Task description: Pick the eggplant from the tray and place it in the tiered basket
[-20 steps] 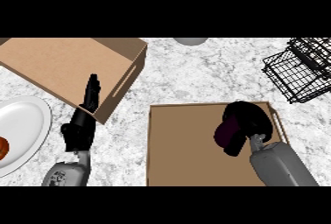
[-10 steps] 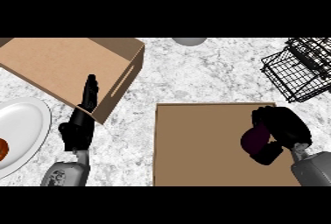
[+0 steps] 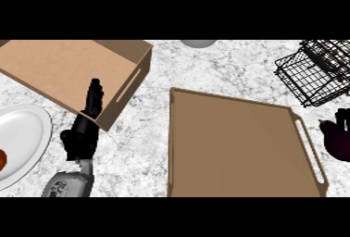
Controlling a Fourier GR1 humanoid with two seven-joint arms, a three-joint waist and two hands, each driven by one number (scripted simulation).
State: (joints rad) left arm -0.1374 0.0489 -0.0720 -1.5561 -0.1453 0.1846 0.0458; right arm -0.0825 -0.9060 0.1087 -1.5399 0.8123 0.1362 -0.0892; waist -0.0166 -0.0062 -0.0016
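Plate (image 3: 27,134): lay at the counter's left edge, white, something orange-brown at its rim; no part in the task.
Left robot hand (image 3: 87,118): stood near the counter's front-left, fingers straight and pointing up, holding nothing; resting, kept clear of the work.
Box (image 3: 65,69): sat at the back-left corner, tilted, touching the left fingertips.
Tray (image 3: 236,148): lay mid-counter toward the front, bare; emptied of its load.
Tiered basket (image 3: 318,71): stood at the back-right corner, black wire, open for the drop.
Right robot hand (image 3: 340,119): seen at the right edge, curled round the eggplant.
Eggplant (image 3: 336,141): dark purple, carried off the tray, just beyond its right handle, short of the basket.
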